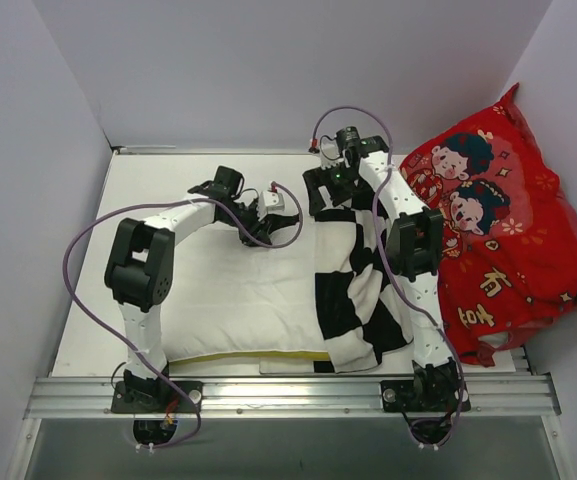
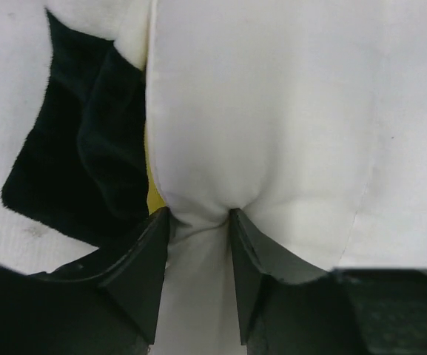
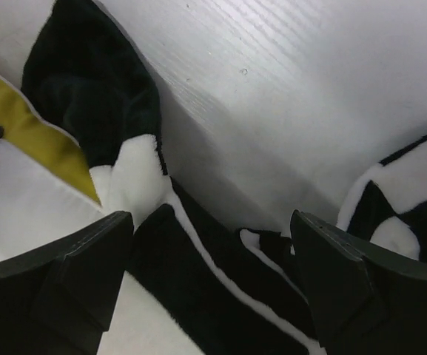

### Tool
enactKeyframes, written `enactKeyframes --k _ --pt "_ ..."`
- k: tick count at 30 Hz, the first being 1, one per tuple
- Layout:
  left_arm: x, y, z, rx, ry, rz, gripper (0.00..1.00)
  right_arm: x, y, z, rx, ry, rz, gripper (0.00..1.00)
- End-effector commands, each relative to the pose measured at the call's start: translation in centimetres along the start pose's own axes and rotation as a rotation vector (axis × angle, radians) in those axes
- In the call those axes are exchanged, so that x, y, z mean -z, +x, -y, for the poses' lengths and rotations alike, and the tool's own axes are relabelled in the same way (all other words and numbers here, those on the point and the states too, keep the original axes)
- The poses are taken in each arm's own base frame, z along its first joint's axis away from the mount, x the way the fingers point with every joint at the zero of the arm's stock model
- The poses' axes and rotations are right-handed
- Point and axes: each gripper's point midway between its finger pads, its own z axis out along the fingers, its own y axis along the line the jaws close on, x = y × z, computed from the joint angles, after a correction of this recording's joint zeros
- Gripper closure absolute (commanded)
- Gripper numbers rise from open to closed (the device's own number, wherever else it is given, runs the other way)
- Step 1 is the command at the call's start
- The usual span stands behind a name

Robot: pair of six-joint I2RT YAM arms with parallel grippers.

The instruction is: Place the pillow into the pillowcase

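The cream-white pillow (image 1: 233, 295) lies flat across the table, its yellow edge band (image 1: 258, 356) along the near side. The black and white checkered pillowcase (image 1: 358, 295) covers the pillow's right end. My left gripper (image 1: 258, 226) is at the pillow's far edge. In the left wrist view it (image 2: 198, 217) pinches a bunched fold of the pillow (image 2: 272, 111), with a black patch of pillowcase (image 2: 80, 163) just to the left. My right gripper (image 1: 328, 190) hangs over the case's far corner. Its jaws (image 3: 209, 222) stand wide open above rumpled pillowcase (image 3: 198, 288), holding nothing.
A large red cartoon-printed cushion (image 1: 498, 240) leans against the right wall, touching the right arm's side. White walls close in the table (image 1: 168, 175) on left, back and right. A metal rail (image 1: 288, 395) carries both arm bases at the near edge.
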Motion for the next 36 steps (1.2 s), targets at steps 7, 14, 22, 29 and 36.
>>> enactKeyframes --k 7,14,22,29,36 --pt "-1.0 1.8 2.6 -0.092 0.058 -0.110 0.67 -2.2 -0.1 -1.4 -0.044 -0.066 0.020 0.40" --pt "-1.0 2.2 2.8 -0.096 0.078 -0.129 0.67 -2.8 1.0 -5.1 -0.080 -0.224 -0.010 0.33" --pt "-1.0 1.9 3.2 -0.104 0.089 -0.120 0.78 -4.8 3.3 -5.1 -0.026 -0.198 -0.082 0.79" --pt "-0.7 -2.4 6.0 -0.211 0.138 -0.029 1.00 -1.5 -2.6 -12.0 -0.068 -0.362 0.075 1.00" --pt "2.3 -11.9 6.9 -0.342 0.003 0.221 1.00 1.5 -7.6 -21.3 -0.163 -0.540 0.197 1.00"
